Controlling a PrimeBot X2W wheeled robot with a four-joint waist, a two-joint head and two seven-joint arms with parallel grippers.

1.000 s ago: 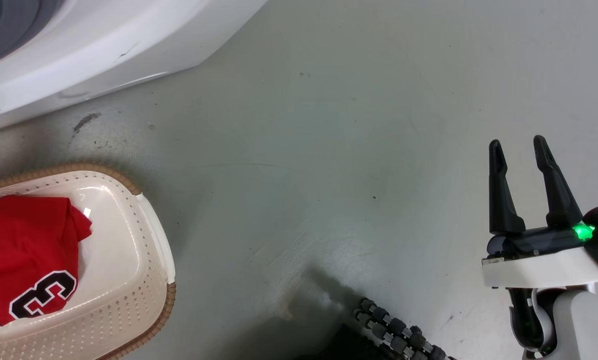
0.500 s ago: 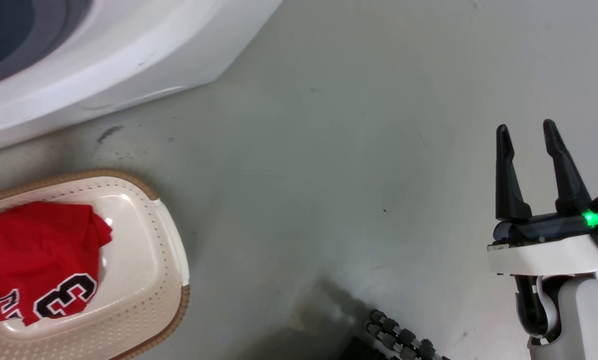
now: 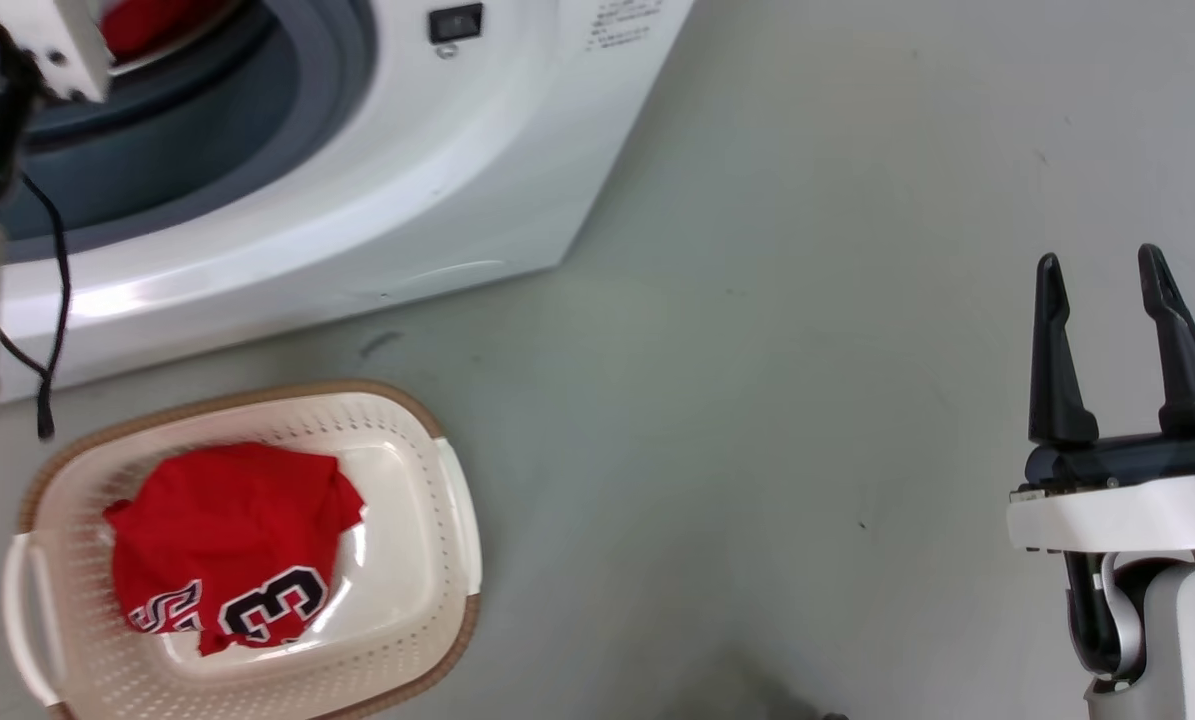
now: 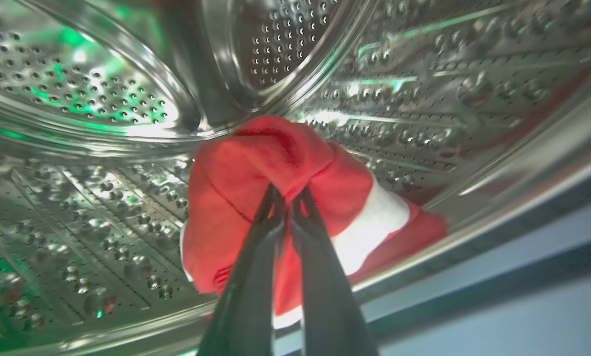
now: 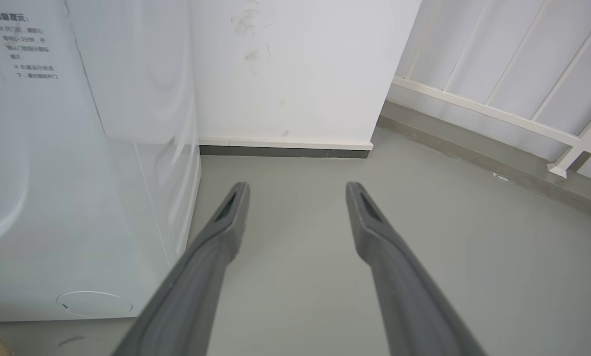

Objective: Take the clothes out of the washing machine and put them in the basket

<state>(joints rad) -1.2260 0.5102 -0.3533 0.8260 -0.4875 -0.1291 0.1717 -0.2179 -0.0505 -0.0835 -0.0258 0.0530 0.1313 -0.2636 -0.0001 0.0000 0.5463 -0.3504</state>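
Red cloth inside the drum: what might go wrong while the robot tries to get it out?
The left gripper pinches just a small fold of the striped garment, so it may slip free and drop back into the drum. Its trailing edge lies against the drum lip, where it could drag or catch on the way out.

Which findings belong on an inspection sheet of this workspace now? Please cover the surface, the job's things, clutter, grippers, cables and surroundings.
Surface: grey floor, with a dark scuff near the washing machine.
Job's things: numbered red jersey lies in the basket; striped red garment is in the steel drum.
Clutter: nothing seen.
Grippers: left gripper is inside the drum, shut on the striped red garment; right gripper is open over the floor, holding nothing.
Cables: black cable hangs by the left arm, before the machine.
Surroundings: white wall, pale railing.
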